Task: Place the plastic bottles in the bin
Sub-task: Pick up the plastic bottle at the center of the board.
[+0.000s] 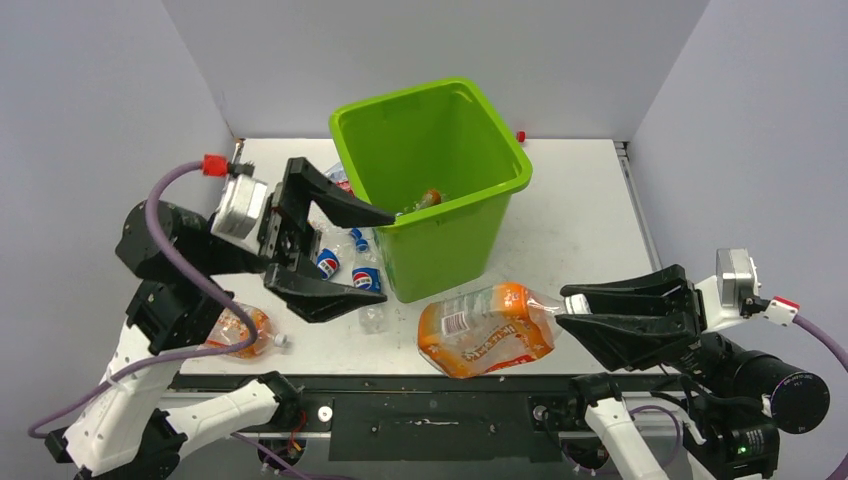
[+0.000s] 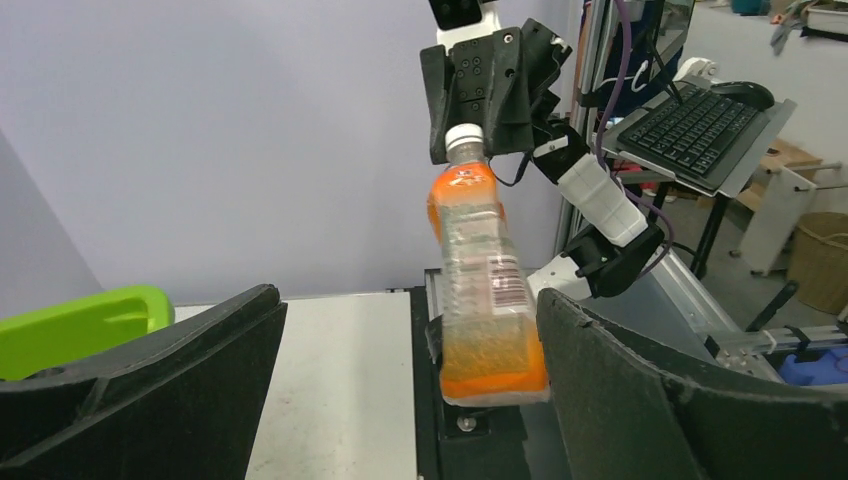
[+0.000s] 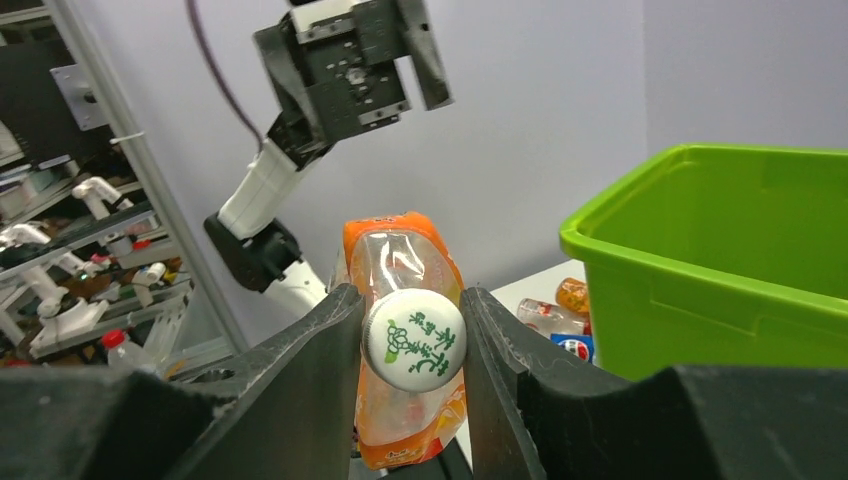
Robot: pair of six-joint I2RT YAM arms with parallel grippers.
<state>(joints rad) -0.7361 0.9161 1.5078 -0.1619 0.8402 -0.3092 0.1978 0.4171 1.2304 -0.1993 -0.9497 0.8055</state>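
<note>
I have the right gripper (image 1: 570,306) closed down narrow on the neck of the big orange bottle (image 1: 485,328), just below its white cap (image 3: 413,340). I took it there because the body is too fat for the jaws. The bottle sticks straight out from the fingers towards the left. It is off the table and hanging short of the near edge, just in front of the green bin (image 1: 450,245). It is already above the rim, so my judgement is that the next job is a carry over the front wall before letting go.

The left gripper (image 2: 408,293) stands about as wide as it goes and holds nothing. Its top finger is in the air well above the bin's left front corner and its lower finger is out over the loose bottles.

The bin has at least one bottle (image 1: 428,198) lying in the bottom (an orange-capped one, as far as I can make out). Several are left on the table. Two blue-labelled ones (image 1: 328,263) lie close to the bin's left side, and a small orange one (image 1: 245,328) is tucked under my left arm, where it will be awkward to reach.
</note>
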